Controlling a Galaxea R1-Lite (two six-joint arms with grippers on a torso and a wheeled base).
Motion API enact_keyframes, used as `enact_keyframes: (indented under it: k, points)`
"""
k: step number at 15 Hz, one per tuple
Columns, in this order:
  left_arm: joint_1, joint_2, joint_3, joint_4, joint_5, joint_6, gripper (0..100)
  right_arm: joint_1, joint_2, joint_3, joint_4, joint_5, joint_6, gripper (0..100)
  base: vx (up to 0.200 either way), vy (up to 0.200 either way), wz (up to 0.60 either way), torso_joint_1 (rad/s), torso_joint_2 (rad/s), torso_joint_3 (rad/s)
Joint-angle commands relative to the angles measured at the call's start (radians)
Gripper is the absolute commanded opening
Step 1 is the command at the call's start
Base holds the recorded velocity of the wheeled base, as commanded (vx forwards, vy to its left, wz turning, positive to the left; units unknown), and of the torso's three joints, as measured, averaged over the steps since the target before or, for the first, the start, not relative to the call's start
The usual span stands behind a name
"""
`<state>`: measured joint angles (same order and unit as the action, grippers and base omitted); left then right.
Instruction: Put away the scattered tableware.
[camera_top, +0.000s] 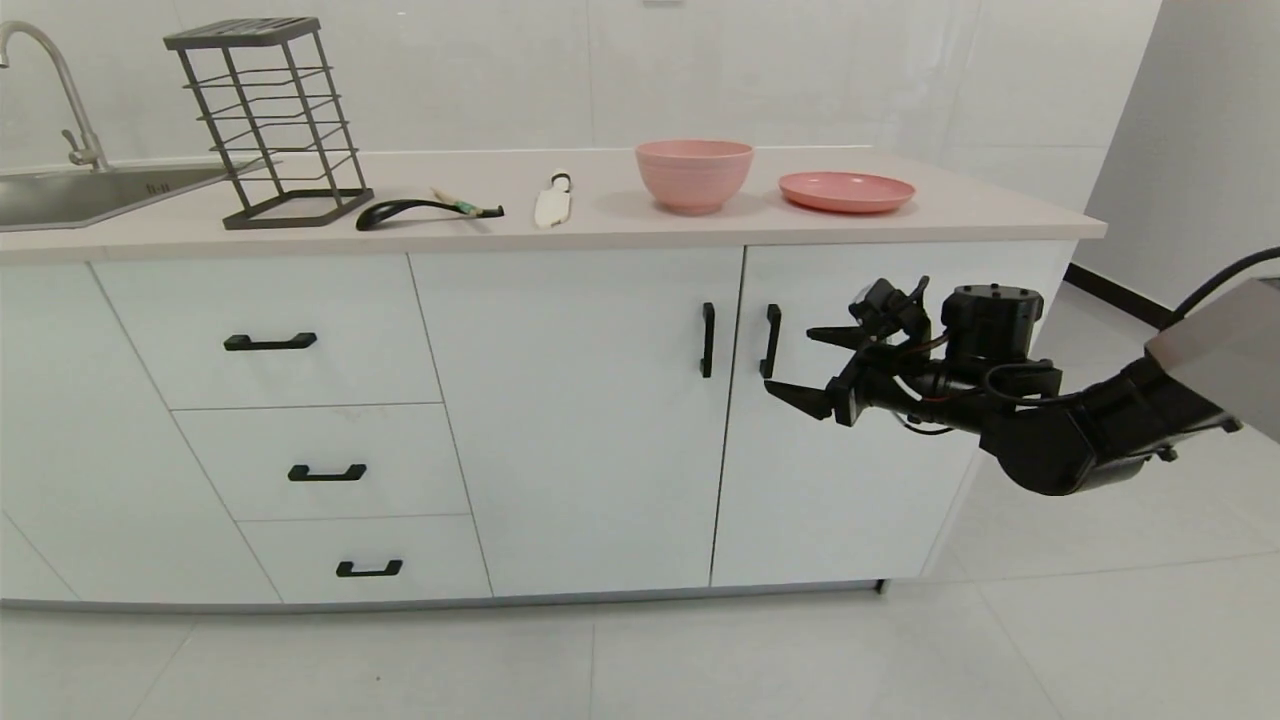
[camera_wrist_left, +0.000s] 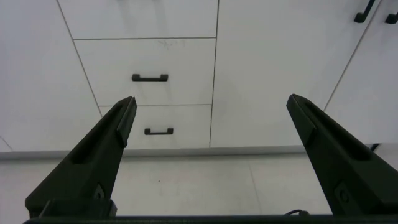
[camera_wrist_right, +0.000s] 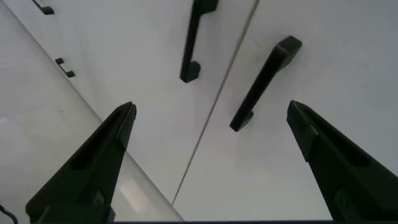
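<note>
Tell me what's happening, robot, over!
Left gripper open, facing the drawers; right gripper open, by the door handle. Pink bowl, pink plate, black spoon on the counter, untouched. Cabinet doors shut.

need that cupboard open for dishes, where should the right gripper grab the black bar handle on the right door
Take the black vertical bar handle at mid-length, from the front, the open right gripper putting one finger either side. It runs upright and stands off the white door on end posts, leaving a gap behind.
</note>
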<state>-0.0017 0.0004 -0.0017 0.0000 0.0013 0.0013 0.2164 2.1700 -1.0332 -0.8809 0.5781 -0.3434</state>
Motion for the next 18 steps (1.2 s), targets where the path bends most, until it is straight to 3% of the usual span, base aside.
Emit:
enact_keyframes:
  k: [1,5,13,14,16,17,18]
  points:
    - [0.0,0.0,0.0,0.0,0.0,0.0,100,-0.002,0.028,-0.007,-0.001,0.006,0.0,100,0.0,0.0,0.0,0.0,0.0,0.0]
    - [0.0,0.0,0.0,0.0,0.0,-0.003,100,-0.002,0.054,-0.01,-0.009,0.065,-0.006,100,0.0,0.0,0.0,0.0,0.0,0.0]
    - [0.0,0.0,0.0,0.0,-0.001,0.002,100,0.005,0.128,-0.076,-0.032,0.074,-0.008,100,0.0,0.0,0.0,0.0,0.0,0.0]
    - [0.0,0.001,0.0,0.002,-0.033,-0.001,100,0.003,0.133,-0.076,-0.032,0.078,-0.008,100,0.0,0.0,0.0,0.0,0.0,0.0]
    - [0.0,0.001,0.0,-0.005,-0.08,0.028,100,0.003,0.14,-0.08,-0.036,0.135,-0.009,100,0.0,0.0,0.0,0.0,0.0,0.0]
    - [0.0,0.001,-0.008,-0.029,-0.099,0.071,100,0.003,0.156,-0.09,-0.053,0.144,-0.014,100,0.0,0.0,0.0,0.0,0.0,0.0]
    - [0.0,0.012,-0.089,-0.127,-0.115,0.062,100,0.003,0.163,-0.094,-0.07,0.146,-0.014,100,0.0,0.0,0.0,0.0,0.0,0.0]
